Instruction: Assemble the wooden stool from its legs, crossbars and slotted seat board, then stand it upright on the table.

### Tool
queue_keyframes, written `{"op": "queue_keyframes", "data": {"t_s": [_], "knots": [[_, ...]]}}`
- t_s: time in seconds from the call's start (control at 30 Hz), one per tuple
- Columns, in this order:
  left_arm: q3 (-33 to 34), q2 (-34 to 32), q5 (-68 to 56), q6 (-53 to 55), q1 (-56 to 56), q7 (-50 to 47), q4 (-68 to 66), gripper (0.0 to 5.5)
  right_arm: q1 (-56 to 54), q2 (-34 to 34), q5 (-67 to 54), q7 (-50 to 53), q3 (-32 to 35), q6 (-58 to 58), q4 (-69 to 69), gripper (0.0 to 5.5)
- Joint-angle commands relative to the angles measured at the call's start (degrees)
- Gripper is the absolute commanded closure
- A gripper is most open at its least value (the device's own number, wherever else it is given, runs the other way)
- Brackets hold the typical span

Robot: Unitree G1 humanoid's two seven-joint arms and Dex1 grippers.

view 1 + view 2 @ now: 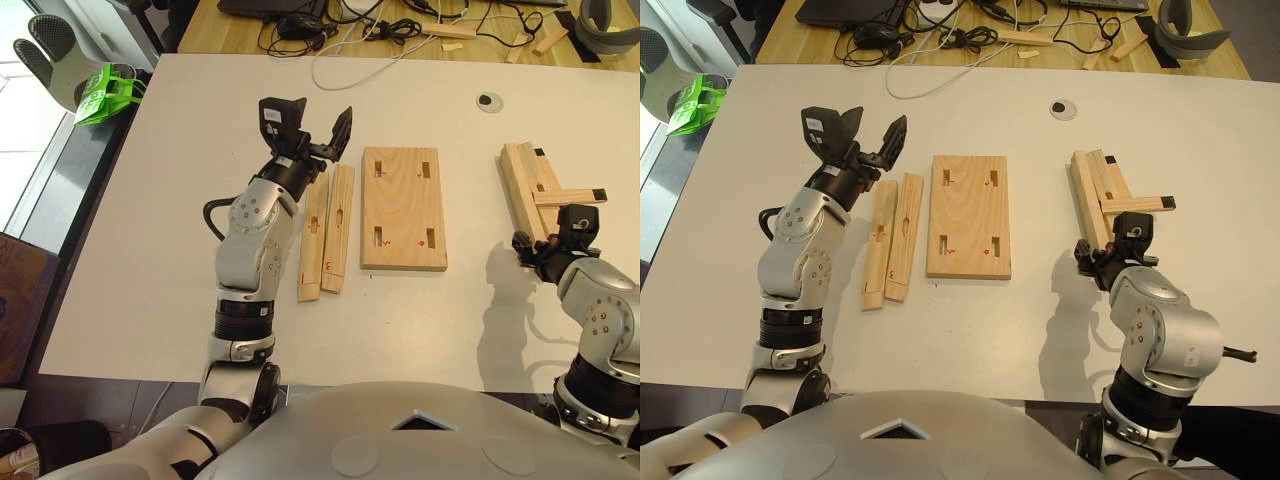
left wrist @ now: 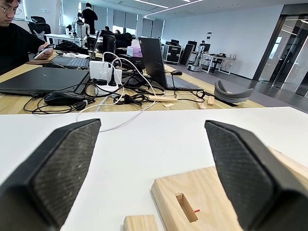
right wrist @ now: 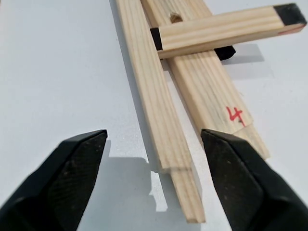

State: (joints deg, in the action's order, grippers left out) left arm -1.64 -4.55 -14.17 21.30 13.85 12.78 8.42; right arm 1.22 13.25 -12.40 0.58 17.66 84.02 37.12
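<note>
— While the left gripper [image 1: 312, 125] hangs over the table, are its fingers apart or closed?
— Wide apart, with nothing between them. It is raised above the far ends of two legs [image 1: 328, 232], which lie flat side by side, touching, just beside the left forearm.
— And the right gripper [image 3: 154, 139]?
— Also spread and holding nothing. It hovers at the near end of a second pair of legs [image 1: 525, 190] on the right side of the table; one of them bears a red handwritten mark.
— What lies on that pair?
— One crossbar [image 3: 226, 26] with black ends (set crosswise on top of one leg, its end against the other), sticking out toward the robot's right.
— Where is the slotted seat board [image 1: 403, 208]?
— Flat on the white table [image 1: 150, 250], between the two pairs of legs, just beside the left pair and well apart from the right one. Four slots face up, with small red marks near them.
— Anything farther out?
— A small round white object with a dark spot [image 1: 488, 101] beyond the board, and a wooden desk [image 1: 230, 35] behind the table with cables and a mouse [image 1: 297, 24].
</note>
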Motion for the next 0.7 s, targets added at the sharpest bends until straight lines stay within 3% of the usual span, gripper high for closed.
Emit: {"op": "queue_keyframes", "data": {"t_s": [0.03,0.23,0.5,0.7], "knots": [[-0.1,-0.3,0.0,1.7,-0.2,0.0,1.3,1.5,-1.7,-0.3,1.6,0.1,0.2,-3.2,-5.5,1.89],[0.0,-0.5,-0.1,2.8,0.3,0.2,1.6,1.5,-3.1,-0.8,3.4,0.3,-0.8,-10.4,-12.9,2.79],[0.2,0.4,0.4,0.9,2.0,0.1,-0.9,1.5,-3.4,-2.0,2.9,-0.3,-0.2,-13.1,-17.3,4.41],[1.0,1.3,0.8,-3.0,5.4,-0.3,-5.7,1.5,-4.1,2.1,5.2,-2.0,-4.9,-20.8,-18.0,4.47]]}}
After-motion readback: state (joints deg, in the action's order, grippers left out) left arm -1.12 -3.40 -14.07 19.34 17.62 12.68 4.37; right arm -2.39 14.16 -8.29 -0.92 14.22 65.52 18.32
